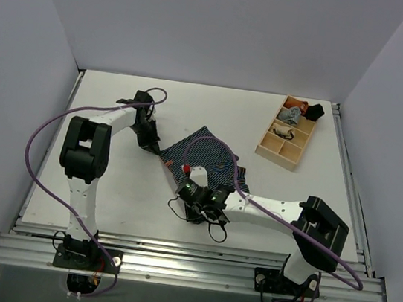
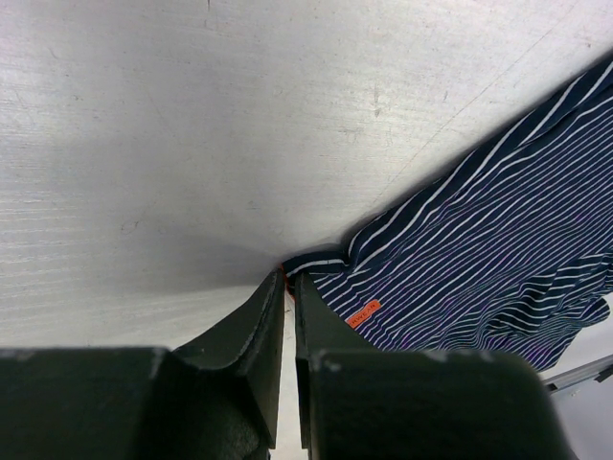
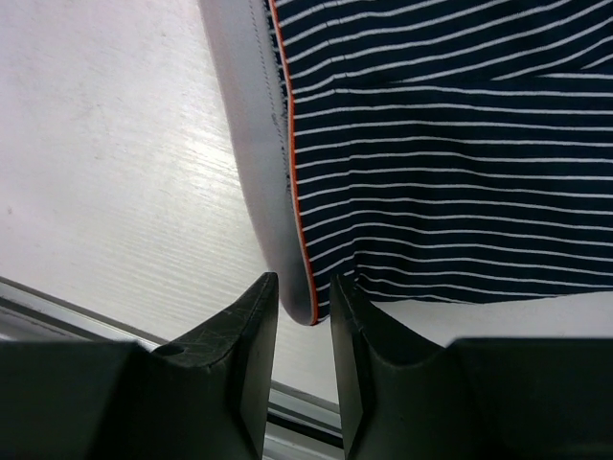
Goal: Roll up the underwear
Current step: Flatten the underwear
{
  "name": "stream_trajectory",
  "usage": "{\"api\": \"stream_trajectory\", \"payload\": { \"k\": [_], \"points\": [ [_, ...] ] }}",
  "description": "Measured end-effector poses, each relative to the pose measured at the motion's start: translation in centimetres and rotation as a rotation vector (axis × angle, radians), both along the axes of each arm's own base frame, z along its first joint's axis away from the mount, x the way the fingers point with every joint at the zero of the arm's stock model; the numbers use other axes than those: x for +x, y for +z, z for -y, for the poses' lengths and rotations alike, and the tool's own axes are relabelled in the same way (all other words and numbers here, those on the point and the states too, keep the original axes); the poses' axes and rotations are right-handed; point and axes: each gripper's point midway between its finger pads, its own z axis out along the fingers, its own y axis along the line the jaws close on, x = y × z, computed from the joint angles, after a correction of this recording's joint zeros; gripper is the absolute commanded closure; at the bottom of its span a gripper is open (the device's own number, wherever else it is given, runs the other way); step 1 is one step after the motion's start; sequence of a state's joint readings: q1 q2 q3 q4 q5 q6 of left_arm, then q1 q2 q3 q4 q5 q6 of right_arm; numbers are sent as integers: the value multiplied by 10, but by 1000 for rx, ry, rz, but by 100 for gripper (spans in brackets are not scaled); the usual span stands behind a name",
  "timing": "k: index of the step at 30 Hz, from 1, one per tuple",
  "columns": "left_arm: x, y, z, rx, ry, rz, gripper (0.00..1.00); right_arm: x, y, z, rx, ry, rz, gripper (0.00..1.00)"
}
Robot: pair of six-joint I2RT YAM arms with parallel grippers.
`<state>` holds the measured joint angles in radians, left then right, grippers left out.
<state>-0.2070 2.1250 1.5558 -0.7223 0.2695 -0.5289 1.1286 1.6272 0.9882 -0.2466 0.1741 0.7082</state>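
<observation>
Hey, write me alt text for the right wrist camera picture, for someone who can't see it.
Navy underwear with thin white stripes lies on a white table, the corner of its grey, orange-edged waistband reaching down between two dark fingers that stand a little apart at the bottom of the frame.

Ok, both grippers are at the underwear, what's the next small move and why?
Probably close the right gripper, then lift slightly and fold the held edge over: the left gripper looks closed on one corner and the right gripper still open around another corner of the underwear, which lies unrolled on the table.
</observation>
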Motion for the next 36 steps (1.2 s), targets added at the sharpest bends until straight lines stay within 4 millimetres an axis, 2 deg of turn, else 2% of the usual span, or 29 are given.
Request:
{"api": "stream_trajectory", "payload": {
  "k": [5, 9, 13, 18, 19, 23, 29, 36],
  "points": [
    [0, 0, 0, -1, -6, 1, 85, -5, -17, 10, -40, -5, -21, 80],
    [0, 0, -1, -5, -8, 1, 85, -8, -26, 11, -54, -2, -30, 82],
    [0, 0, -1, -19, -6, -4, 85, -11, -29, 8, -55, 2, -31, 100],
    [1, -1, -2, -37, -3, -12, 93, -12, -29, 8, -64, 2, -17, 100],
    [1, -1, -3, -43, -2, -14, 97, -13, -29, 9, -70, 5, -12, 100],
    [1, -1, -3, -62, 0, -23, 98, -20, -25, 3, -79, 36, 10, 100],
    [1, -2, -2, -81, -1, -31, 98, -45, -21, -15, -68, 114, 48, 100],
    [1, -2, -1, -86, -1, -39, 98, -57, -27, -19, -62, 107, 79, 100]
  ]
}}
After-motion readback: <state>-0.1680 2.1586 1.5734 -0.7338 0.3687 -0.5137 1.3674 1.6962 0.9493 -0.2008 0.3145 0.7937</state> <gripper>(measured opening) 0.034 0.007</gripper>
